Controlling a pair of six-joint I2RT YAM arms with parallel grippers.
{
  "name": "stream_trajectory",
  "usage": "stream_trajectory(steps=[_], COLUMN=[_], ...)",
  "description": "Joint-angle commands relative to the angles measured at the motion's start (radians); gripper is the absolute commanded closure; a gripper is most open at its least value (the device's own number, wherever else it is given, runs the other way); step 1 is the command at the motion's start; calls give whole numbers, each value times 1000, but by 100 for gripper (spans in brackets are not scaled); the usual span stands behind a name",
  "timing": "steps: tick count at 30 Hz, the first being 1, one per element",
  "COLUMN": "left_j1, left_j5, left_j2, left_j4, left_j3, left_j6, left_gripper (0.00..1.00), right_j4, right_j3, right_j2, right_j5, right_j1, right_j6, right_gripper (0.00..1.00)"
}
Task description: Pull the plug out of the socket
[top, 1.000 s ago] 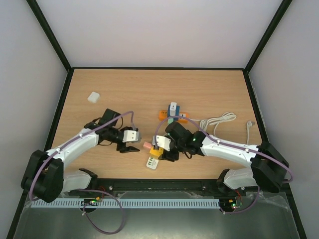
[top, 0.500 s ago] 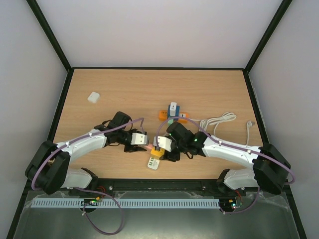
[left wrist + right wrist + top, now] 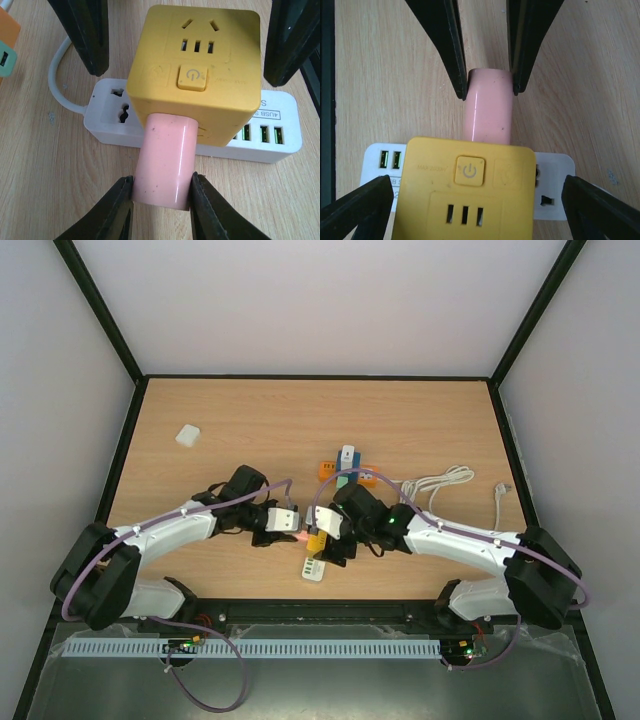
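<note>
So the pink plug (image 3: 165, 160) is still sitting fully seated in the side of the yellow cube socket (image 3: 195, 75), sticking out toward the left arm. The cube itself is resting on top of a white power strip (image 3: 280, 142), down near the front middle of the desk (image 3: 45, 175). The big change from a second ago is that the left gripper (image 3: 162, 196) was hanging off to the side with its jaws apart. Now it's pressing them in on both flanks of the plug's outer end, so it's basically gripping it. Meanwhile the right gripper (image 3: 480, 207), which was clamping the cube a moment back, is now spreading its jaws wide. They're standing either side of the cube with a clear gap and holding nothing. That's the bit I'm wondering about, since the socket isn't braced any more. If the left arm starts pulling, I'm guessing the cube could just slide along with the plug instead of letting go. Further out there's an orange adapter (image 3: 328, 471) with stuff plugged in, a coiled white cable (image 3: 440, 483) and a small white block (image 3: 188, 434), all well clear.
</note>
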State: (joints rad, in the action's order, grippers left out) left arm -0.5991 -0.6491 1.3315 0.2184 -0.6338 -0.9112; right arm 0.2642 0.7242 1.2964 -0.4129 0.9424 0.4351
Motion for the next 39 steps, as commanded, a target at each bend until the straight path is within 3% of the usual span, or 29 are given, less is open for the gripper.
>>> stream_trajectory(steps=[1, 19, 29, 39], left_j1=[-9, 53, 153, 194], left_j5=[-6, 8, 8, 41], left_j2=[6, -19, -52, -65], left_j4=[-25, 42, 107, 137], left_j3=[-9, -4, 8, 27], left_j6=[6, -47, -123, -192], left_gripper=[80, 92, 97, 97], right_j4=[-46, 31, 84, 128], right_j3=[4, -49, -37, -2], right_j2=[25, -21, -9, 41], right_j5=[25, 80, 86, 80], right_j1=[-2, -3, -3, -3], right_j6=[-23, 17, -7, -20], right_gripper=[11, 59, 72, 78])
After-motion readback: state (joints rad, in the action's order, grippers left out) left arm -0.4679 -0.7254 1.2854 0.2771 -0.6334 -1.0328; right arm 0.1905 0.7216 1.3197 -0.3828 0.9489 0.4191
